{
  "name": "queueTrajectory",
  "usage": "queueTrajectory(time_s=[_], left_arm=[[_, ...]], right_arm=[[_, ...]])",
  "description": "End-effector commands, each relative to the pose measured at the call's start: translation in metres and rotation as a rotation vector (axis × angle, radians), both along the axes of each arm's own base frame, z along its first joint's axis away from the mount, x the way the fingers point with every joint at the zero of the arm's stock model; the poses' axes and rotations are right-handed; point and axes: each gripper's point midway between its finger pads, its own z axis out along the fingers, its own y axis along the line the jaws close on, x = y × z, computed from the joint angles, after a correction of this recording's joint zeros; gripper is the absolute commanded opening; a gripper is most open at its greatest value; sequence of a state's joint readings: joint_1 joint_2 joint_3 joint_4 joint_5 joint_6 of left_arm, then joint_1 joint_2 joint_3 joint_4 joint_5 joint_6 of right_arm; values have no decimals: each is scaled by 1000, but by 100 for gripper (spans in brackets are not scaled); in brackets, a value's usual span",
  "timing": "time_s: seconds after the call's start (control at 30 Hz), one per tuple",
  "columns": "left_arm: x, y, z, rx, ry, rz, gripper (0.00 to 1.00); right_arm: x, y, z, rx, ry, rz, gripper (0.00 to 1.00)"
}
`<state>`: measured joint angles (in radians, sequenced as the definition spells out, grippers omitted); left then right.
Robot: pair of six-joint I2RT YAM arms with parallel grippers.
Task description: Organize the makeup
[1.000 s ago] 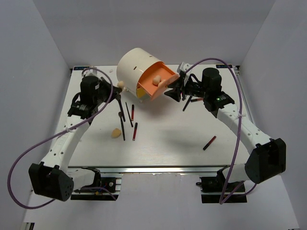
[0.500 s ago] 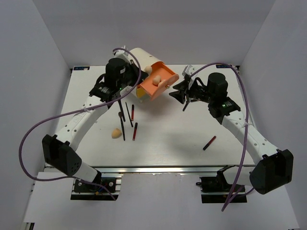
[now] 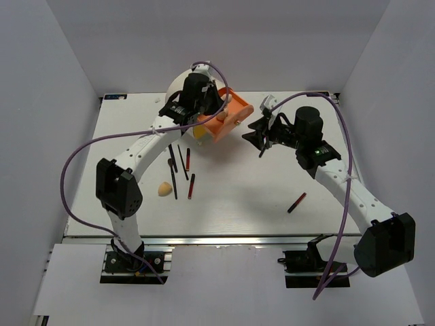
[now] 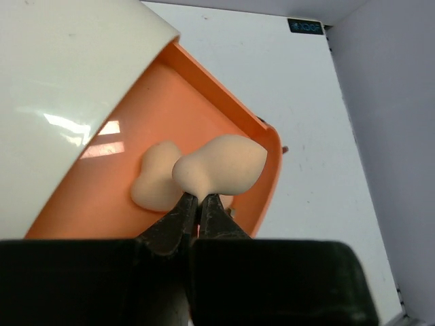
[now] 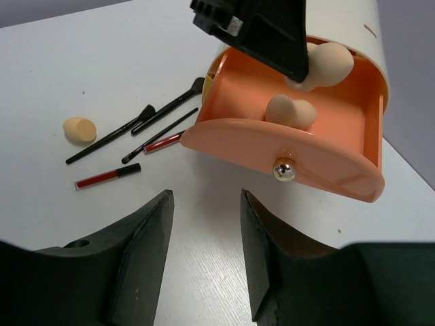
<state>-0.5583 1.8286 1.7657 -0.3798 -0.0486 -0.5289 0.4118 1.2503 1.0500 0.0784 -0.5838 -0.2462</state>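
Observation:
My left gripper (image 4: 198,199) is shut on the narrow tip of a peach sponge (image 4: 221,163), holding it just over the open orange drawer (image 4: 204,102) of the cream box (image 4: 68,88). A second sponge (image 4: 155,180) lies in the drawer. From above, the left gripper (image 3: 219,114) hangs over that drawer (image 3: 234,117). My right gripper (image 5: 206,197) stands open and empty on the table side of the drawer's metal knob (image 5: 284,170). On the table lie one more sponge (image 3: 164,189), black brushes (image 3: 173,173) and dark-red sticks (image 3: 192,186).
A lone red stick (image 3: 296,202) lies at the right front of the table. A black brush (image 3: 264,148) lies under the right gripper (image 3: 257,136). The left arm reaches across the cream box (image 3: 178,87) and hides most of it.
My left arm has swung from the table's left side to over the open drawer, carrying the sponge. The right gripper has drawn back a little from the drawer front.

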Motion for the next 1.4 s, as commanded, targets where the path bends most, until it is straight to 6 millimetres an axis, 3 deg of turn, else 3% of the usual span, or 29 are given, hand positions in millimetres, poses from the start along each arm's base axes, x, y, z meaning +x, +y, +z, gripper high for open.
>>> queueTrajectory(time_s=[0.0,0.07,0.1,0.13,0.23,0.4,0.5,0.67,0.73,0.8,0.83,0.87,0.97,1.0,1.03,1.1,1.13,1.17,1.2,1.23,1.27,1.3,1.37], left_arm=[[11,4,30,34,-69,33,10],[23,0,16,61,-48,40,13],[28,-2,29,53,-73,42,14],[35,-6,15,71,-52,41,16],[44,-8,0,104,-28,50,22],[44,-7,-12,125,-7,51,37],[44,-7,-10,119,-9,56,48],[39,-9,12,72,-44,47,59],[36,-9,28,42,-66,44,59],[30,-6,47,11,-91,46,52],[27,-6,56,-4,-106,47,47],[24,-3,63,-19,-115,53,30],[5,14,95,-57,-172,85,7],[0,23,86,-42,-156,109,1],[-15,36,112,-71,-205,132,0],[-30,57,118,-70,-222,177,2],[-43,78,113,-55,-217,226,5],[-50,90,108,-56,-201,258,10],[-56,103,102,-52,-183,289,21],[-60,127,69,-6,-114,349,30],[-75,145,76,-48,-116,387,39],[-79,167,69,-51,-101,438,53],[-104,192,53,-62,-67,487,61]], right_arm=[[-1,-4,15,21,-57,-14,50],[0,-5,15,21,-55,-15,50],[0,-5,15,20,-57,-18,50],[1,-5,14,19,-55,-18,50],[1,-6,15,20,-60,-22,51],[0,-8,14,17,-61,-30,53],[0,-8,12,16,-58,-28,56],[-5,-5,10,4,-63,11,67],[-9,-2,7,-3,-65,51,67],[-16,2,8,-11,-76,103,67],[-19,4,7,-13,-80,128,66],[-29,10,9,-6,-88,195,64],[-52,28,-1,-48,-93,367,58],[-61,35,-10,-80,-50,420,57],[-74,50,-13,-118,-106,493,56],[-81,66,-31,-178,-88,539,54],[-95,83,-38,-198,-102,589,54],[-95,91,-48,-232,-102,578,53],[-95,102,-64,-263,-81,586,53],[-107,120,-67,-273,-96,615,54],[-105,129,-76,-302,-97,595,56],[-105,140,-95,-335,-69,602,57],[-114,162,-105,-371,-81,619,61]])
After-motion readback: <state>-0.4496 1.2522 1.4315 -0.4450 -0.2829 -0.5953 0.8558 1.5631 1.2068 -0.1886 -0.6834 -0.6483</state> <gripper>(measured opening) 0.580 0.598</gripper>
